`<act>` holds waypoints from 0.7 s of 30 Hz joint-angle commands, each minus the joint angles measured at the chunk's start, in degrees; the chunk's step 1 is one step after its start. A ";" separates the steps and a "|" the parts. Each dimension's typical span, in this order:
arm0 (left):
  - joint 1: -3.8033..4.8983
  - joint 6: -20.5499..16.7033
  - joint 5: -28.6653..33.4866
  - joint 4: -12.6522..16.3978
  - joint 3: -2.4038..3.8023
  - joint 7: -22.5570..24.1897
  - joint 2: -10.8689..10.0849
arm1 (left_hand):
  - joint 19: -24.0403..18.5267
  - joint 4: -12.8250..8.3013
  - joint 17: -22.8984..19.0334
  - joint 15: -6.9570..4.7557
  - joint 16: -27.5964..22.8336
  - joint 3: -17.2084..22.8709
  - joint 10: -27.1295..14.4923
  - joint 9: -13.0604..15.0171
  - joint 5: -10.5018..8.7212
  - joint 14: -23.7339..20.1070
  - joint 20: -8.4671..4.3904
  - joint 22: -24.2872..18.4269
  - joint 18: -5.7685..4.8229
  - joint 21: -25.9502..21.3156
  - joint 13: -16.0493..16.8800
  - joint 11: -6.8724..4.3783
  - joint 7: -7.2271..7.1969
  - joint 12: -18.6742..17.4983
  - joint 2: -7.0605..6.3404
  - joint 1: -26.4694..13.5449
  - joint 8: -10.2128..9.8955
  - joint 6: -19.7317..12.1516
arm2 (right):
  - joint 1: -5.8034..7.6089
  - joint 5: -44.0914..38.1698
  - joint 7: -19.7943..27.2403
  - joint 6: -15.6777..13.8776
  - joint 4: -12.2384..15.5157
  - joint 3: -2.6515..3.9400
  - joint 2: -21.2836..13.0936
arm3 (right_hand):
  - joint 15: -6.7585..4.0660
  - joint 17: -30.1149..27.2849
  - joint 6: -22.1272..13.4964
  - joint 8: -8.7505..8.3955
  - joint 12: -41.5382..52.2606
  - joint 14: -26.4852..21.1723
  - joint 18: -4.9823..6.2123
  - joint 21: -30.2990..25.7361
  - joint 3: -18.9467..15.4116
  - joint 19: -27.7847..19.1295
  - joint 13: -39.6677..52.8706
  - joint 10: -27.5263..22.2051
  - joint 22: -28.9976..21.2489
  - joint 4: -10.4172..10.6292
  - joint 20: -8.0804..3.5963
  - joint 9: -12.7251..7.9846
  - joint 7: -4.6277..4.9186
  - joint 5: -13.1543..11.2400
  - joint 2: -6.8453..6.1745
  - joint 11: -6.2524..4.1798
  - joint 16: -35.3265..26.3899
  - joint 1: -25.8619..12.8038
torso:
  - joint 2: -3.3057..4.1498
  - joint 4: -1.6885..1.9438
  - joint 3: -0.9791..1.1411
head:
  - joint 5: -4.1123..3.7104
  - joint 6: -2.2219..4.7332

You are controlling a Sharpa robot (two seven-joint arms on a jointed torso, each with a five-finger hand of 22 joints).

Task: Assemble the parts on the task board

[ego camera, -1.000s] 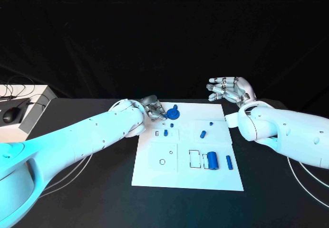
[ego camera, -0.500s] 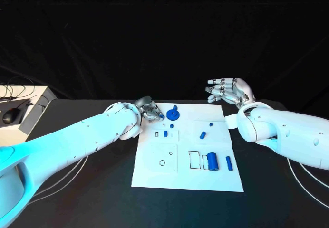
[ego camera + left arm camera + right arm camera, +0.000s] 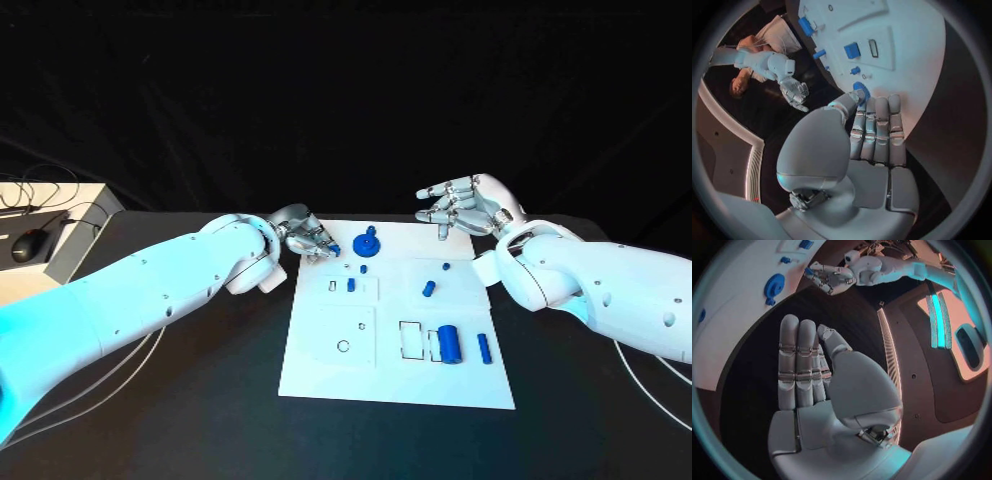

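My left hand (image 3: 304,236) has drawn back from the blue disc (image 3: 366,243) over the last second: it was right against the disc, and now it hangs at the board's (image 3: 325,375) far left corner, a little apart from it. In the left wrist view its fingers (image 3: 876,132) lie straight and side by side, tips pointing at the disc, and the head view shows a small blue peg held in them. The disc itself sits where it was, at the far edge of the board, so I judge it left there, not carried off.

My right hand (image 3: 462,206) has come lower and nearer the board's far right corner; it hovers over the tabletop (image 3: 188,400), fingers loosely apart, empty.

The other parts lie unmoved: a peg (image 3: 428,288) mid-board, the cylinder (image 3: 449,343) and bar (image 3: 483,347) toward the near right. To my eye, most of the assembly is yet to do.
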 commanded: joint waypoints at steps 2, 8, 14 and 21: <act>0.01 8.42 5.98 1.97 0.59 0.81 -1.77 | -0.34 -1.40 -0.02 -0.09 0.41 4.14 -0.05 5.17 0.05 -0.35 -0.17 1.27 -0.86 0.20 0.82 -0.55 -1.14 1.22 -1.43 -2.25 0.36 1.57 | 0.45 -16.56 -3.75 6.09 1.68 0.02 -0.16 | -0.55 4.97 0.88 -0.18 5.27 -1.11 1.07 5.87 0.82 -1.96 6.17 -0.11 5.17 -0.57 -0.59 -0.06 -0.39 -0.80 -0.43 -1.74 6.73 -0.73 | -0.01 -0.05 -0.12 | 0.15 0.31; 0.00 13.01 9.01 3.64 1.08 0.71 -4.11 | -0.36 -3.37 0.14 -0.19 0.72 5.52 -0.43 7.03 0.30 -0.70 -0.15 1.79 -0.89 -0.14 1.90 -0.73 -1.32 2.60 -1.37 -4.49 0.42 1.63 | 1.25 -31.52 -6.78 9.29 3.67 0.02 0.65 | -1.17 9.58 2.52 -0.19 12.79 -1.26 1.46 18.21 2.27 -2.92 18.07 -2.57 18.59 -1.53 -0.87 -0.03 -1.10 -1.52 -0.49 -2.31 15.20 -1.08 | -0.17 0.01 -0.22 | 0.07 0.58; -0.06 17.05 11.04 5.15 1.21 0.07 -5.32 | -0.27 -3.84 0.43 -0.23 1.11 5.82 -0.53 7.94 0.31 -0.84 -0.20 1.83 -0.96 -0.28 2.39 -0.84 -1.37 3.09 -1.33 -5.04 0.38 1.48 | 1.67 -44.67 -9.29 10.93 4.67 -0.23 3.11 | -1.26 11.72 2.24 -0.23 14.94 -1.08 1.30 26.49 3.16 -1.13 26.97 -2.88 29.68 -2.34 -0.80 -0.05 -1.24 -2.00 -0.63 -2.60 19.78 -0.88 | -0.46 0.15 -0.59 | 0.13 0.55; -0.21 19.46 11.73 7.31 1.24 -0.50 -5.90 | -0.34 -4.31 0.64 -0.31 1.37 7.15 -0.52 8.77 0.50 -0.97 -0.29 2.02 -0.97 0.23 2.69 -0.90 -1.43 3.38 -1.80 -5.53 0.41 1.67 | 1.78 -52.27 -10.74 10.46 4.92 -0.73 6.26 | -1.34 14.40 0.47 -0.28 16.98 -1.39 1.24 27.94 3.51 0.00 34.08 -2.98 33.87 -2.77 -0.77 -0.07 -1.63 -2.37 -0.96 -2.78 25.16 -0.71 | -0.40 0.16 -0.58 | 0.33 0.34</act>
